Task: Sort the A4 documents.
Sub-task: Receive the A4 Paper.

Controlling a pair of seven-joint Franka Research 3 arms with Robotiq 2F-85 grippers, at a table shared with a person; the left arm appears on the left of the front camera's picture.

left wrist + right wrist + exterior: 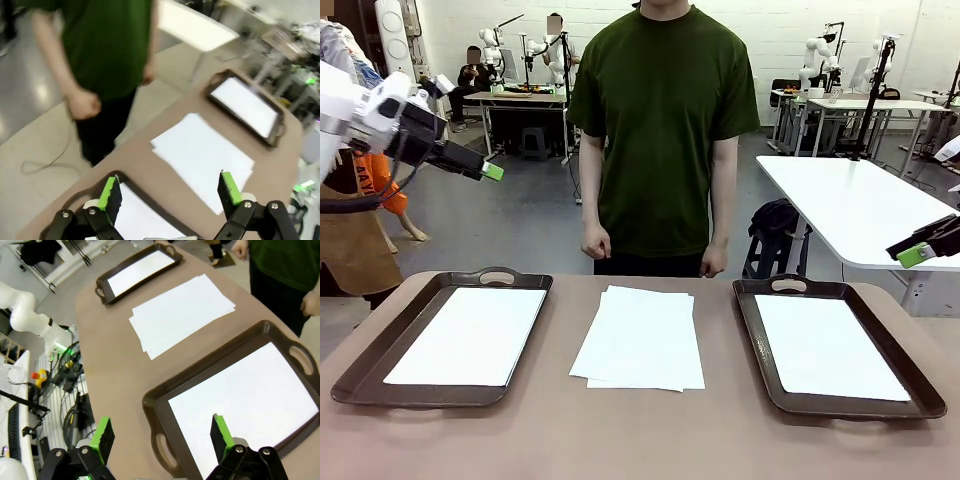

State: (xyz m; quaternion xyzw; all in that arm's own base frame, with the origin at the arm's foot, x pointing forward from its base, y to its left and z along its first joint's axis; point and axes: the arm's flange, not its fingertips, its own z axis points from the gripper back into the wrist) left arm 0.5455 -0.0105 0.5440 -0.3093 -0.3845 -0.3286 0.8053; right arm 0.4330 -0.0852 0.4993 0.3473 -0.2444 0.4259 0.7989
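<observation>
At the middle of the table (pixel 640 435), the A4 documents (pixel 640 340) lie loosely stacked, unsorted, between left tray (pixel 410 396) and right tray (pixel 752 340), each holding a white sheet (pixel 470 335). Above, the left gripper (pixel 488 171) and right gripper (pixel 918 253) hover empty, jaws apart; most sorting seemingly remains.

- A brown table (pixel 640 440) is in front.
- A dark brown tray (pixel 400 340) lies on the left side of it. It has a handle at each end.
- A second tray (pixel 850 408) just like it lies on the right side.
- A person (pixel 660 120) in a green shirt stands at the far side, between the two trays.
- A white table (pixel 860 210) stands behind on the right.
- A black bag (pixel 775 220) sits next to the white table.
</observation>
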